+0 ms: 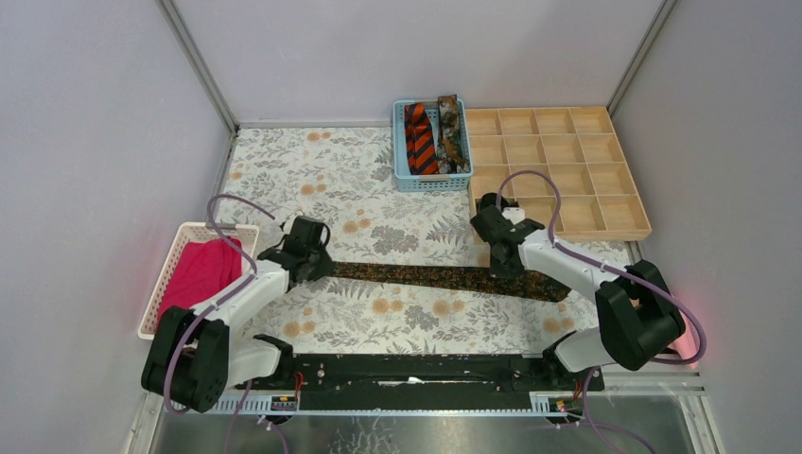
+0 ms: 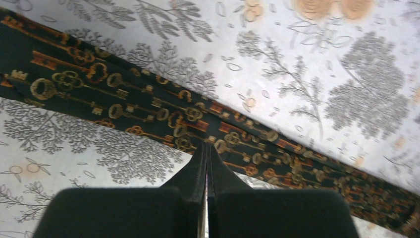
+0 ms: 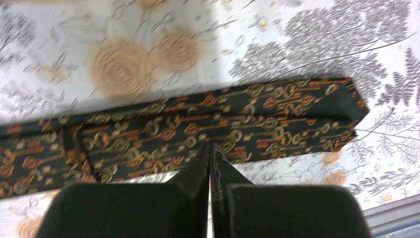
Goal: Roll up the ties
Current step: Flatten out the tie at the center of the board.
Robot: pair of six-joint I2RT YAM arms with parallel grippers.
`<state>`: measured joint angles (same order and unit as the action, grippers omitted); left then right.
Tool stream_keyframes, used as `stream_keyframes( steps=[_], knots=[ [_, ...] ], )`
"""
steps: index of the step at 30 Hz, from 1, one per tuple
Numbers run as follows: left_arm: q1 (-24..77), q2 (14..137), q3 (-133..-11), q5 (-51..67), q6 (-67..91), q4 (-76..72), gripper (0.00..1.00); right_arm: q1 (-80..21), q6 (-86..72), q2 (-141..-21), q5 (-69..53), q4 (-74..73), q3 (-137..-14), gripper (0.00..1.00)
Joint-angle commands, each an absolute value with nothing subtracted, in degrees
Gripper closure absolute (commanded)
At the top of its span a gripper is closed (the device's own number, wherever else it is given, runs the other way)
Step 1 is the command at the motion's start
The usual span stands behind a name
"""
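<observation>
A black tie with a gold and orange key pattern (image 1: 426,276) lies flat as a long strip across the middle of the table. Its wide pointed end is at the right. My left gripper (image 1: 322,268) is shut, its tips over the tie's narrow left part (image 2: 148,106); nothing shows between the fingers (image 2: 198,163). My right gripper (image 1: 501,269) is shut too, its tips at the near edge of the wide part (image 3: 198,124). An orange-and-black striped tie (image 1: 420,139) and a dark brown mottled tie (image 1: 451,132) lie in a blue basket (image 1: 401,175) at the back.
A wooden tray of square compartments (image 1: 558,170) stands at the back right, just behind the right gripper. A white basket (image 1: 161,284) with a magenta cloth (image 1: 200,270) stands at the left edge. The table has a floral cover (image 1: 312,180).
</observation>
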<state>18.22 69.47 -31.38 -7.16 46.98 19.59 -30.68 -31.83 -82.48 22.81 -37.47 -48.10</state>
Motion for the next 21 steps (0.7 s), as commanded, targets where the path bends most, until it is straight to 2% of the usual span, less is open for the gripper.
stream_keyframes(
  steps=[1, 10, 21],
  knots=[
    [17.8, 65.8, -34.2, -4.7, 43.8, 18.7, 0.97, -36.8, -37.1, -80.7, 20.2, -38.9, -47.1, 1.0],
    [17.8, 62.1, -34.8, -4.0, 42.2, 19.4, 0.95, -40.4, -41.8, -82.3, 19.3, -37.0, -44.8, 1.0],
    [17.8, 59.2, -32.9, -1.2, 41.3, 17.9, 0.96, -40.4, -46.8, -89.7, 26.0, -40.1, -46.3, 1.0]
  ],
)
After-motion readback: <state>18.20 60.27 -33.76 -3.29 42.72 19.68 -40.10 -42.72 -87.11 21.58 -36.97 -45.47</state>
